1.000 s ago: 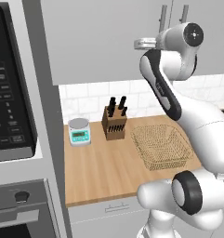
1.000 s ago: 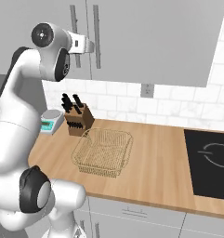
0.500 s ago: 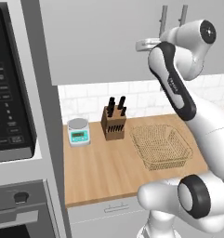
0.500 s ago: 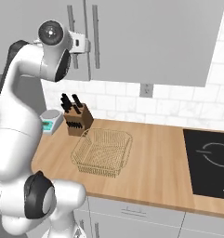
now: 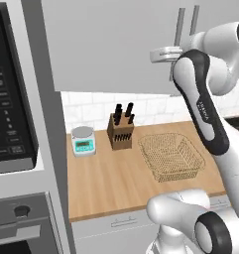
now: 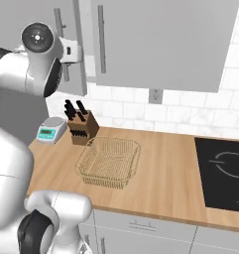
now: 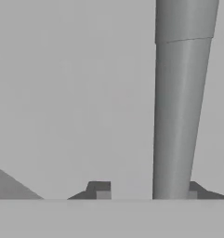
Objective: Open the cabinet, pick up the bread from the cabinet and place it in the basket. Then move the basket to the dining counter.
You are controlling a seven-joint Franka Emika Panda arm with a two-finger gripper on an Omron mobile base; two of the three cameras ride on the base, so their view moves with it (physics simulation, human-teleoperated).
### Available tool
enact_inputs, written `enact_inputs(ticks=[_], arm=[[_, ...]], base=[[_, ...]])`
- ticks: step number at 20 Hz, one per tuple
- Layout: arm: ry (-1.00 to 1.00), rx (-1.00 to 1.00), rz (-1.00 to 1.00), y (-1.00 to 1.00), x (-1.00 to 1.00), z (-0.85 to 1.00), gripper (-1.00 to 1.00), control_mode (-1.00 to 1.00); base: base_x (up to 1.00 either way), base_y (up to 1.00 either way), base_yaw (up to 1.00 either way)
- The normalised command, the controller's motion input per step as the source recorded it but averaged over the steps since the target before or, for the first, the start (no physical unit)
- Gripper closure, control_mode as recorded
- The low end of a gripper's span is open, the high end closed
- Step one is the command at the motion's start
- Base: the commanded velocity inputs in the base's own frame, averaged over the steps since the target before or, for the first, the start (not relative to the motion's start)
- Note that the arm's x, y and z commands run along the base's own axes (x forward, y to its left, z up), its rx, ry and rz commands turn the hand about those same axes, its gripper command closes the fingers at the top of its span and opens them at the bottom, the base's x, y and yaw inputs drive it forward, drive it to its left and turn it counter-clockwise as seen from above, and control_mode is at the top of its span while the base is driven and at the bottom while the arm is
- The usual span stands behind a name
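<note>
Grey bar handle [image 7: 181, 107] of the cabinet [image 5: 116, 44] stands between my claw [image 7: 146, 190] tips, jaws half open and not yet clamped, so I should centre it before closing, while the basket [image 5: 171, 156] waits on the counter [image 5: 111, 178] below.

Rendered home kitchen. Evidence: light-wood countertop [image 6: 165, 168] backed by white tile backsplash [image 6: 190, 111]; grey flat-fronted wall cabinets [image 6: 165, 42] with vertical bar handles mounted above; black induction hob [image 6: 222, 173] set into counter at right; oven unit [image 5: 14, 124] with black control panel seen at left. Knife block [image 5: 120, 133], digital kitchen scale [image 5: 83, 141] and wire mesh basket [image 5: 170, 156] placed on counter. Drawer fronts [image 6: 141, 228] fitted below.
</note>
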Motion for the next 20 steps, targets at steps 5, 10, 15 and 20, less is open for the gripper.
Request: enact_inputs(ticks=[5,10,15,20], arm=[[-0.05,0.0,0.0,0.99,-1.0,0.0,1.0,-1.0],[-0.03,-0.01,0.0,1.0,-1.0,0.0,1.0,-1.0],[0.08,-0.05,0.0,1.0,-0.83,0.04,1.0,-1.0],[0.02,-0.04,0.0,0.93,-0.79,0.04,1.0,-1.0]], base=[[0.0,0.0,0.0],[0.0,0.0,0.0],[0.0,0.0,0.0],[0.0,0.0,0.0]])
